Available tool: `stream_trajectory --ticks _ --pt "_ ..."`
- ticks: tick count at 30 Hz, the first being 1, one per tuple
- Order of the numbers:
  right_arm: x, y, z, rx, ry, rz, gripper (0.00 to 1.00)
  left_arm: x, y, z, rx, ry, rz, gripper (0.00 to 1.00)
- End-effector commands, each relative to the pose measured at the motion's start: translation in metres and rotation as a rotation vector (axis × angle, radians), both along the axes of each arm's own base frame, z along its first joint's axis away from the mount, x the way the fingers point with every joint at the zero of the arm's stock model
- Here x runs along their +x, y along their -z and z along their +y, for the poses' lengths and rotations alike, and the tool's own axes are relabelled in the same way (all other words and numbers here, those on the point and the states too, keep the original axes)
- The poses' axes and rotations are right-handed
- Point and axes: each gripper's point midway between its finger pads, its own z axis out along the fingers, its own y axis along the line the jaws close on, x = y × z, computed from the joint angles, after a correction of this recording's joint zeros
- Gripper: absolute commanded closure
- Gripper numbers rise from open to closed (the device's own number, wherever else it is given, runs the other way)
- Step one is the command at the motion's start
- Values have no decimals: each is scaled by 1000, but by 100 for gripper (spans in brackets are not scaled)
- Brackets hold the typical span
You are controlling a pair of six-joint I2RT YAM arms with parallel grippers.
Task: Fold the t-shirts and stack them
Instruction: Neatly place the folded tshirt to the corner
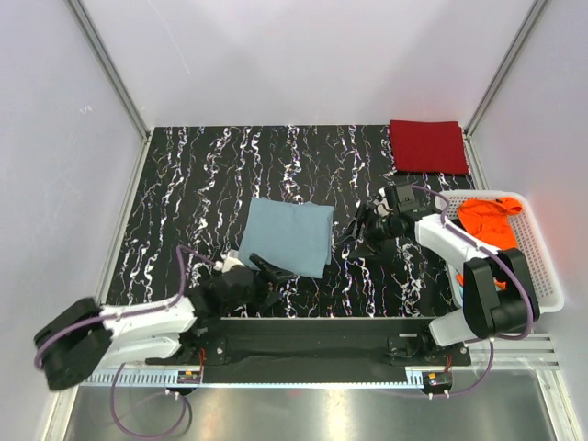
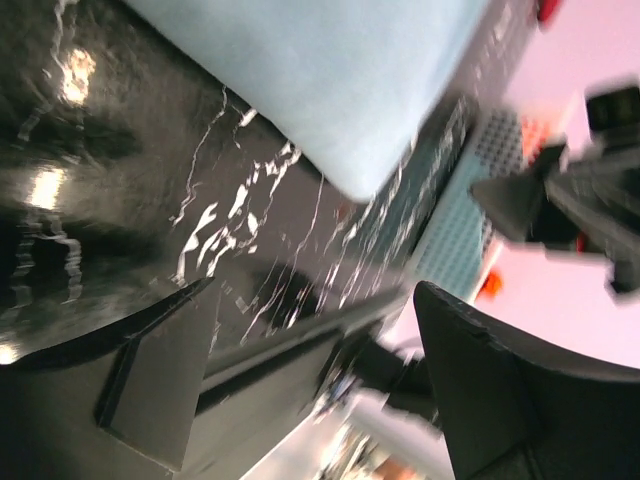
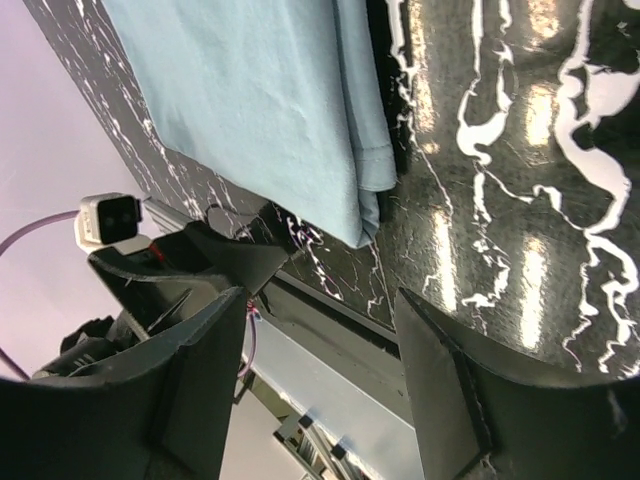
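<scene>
A folded grey-blue t-shirt lies flat in the middle of the black marbled table. A folded dark red t-shirt rests at the back right corner. A bright orange t-shirt lies crumpled in the white basket. My left gripper hovers open and empty just off the blue shirt's near edge; the left wrist view shows that shirt ahead of the gripper. My right gripper stands open and empty just right of the shirt, whose folded edge appears beyond the gripper.
The white slatted basket stands at the right edge beside the right arm. White walls enclose the table on three sides. The arms' mounting rail runs along the near edge.
</scene>
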Motion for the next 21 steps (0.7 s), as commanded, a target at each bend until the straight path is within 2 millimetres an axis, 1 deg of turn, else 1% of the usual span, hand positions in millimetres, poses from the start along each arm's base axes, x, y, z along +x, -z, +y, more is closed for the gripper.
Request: stream_trajectory --ticks 1,2,3,4,5,7,8,9,11,12,15,16,17,21 --pt "3 -15 -9 -19 -11 -61 32 37 -28 -19 -127 -234 -10 16" --pt "4 -17 -10 -20 -11 -69 32 34 -19 -29 -105 -230 13 18" --pt "5 -19 -11 -25 -12 -71 32 37 -17 -31 -113 -261 24 18" --pt "6 -18 -13 -32 -13 -77 31 38 -15 -36 -112 -265 31 19" --pt "6 -19 -13 -33 -14 -80 31 41 -11 -45 -105 -265 34 20" --pt "7 -17 -16 -42 -15 -78 31 46 -7 -52 -94 -275 46 22" --pt "8 -17 -17 -45 -17 -77 31 48 -10 -57 -101 -279 43 23" --pt "8 -15 -18 -49 -17 -72 31 51 -5 -56 -87 -297 42 25" --pt "9 -15 -20 -52 -15 -73 31 52 -6 -58 -71 -312 41 27" --pt "9 -14 -21 -53 -14 -72 31 56 -6 -57 -64 -335 29 28" --pt "11 -15 -23 -54 -16 -75 31 60 -5 -59 -26 -350 28 29" --pt "12 -15 -23 -54 -19 -77 31 60 1 -61 -15 -354 40 30" --pt "12 -14 -23 -53 -20 -70 31 58 0 -67 -31 -347 45 31" --pt "16 -16 -22 -49 -32 -70 31 49 10 -72 -26 -364 79 33"
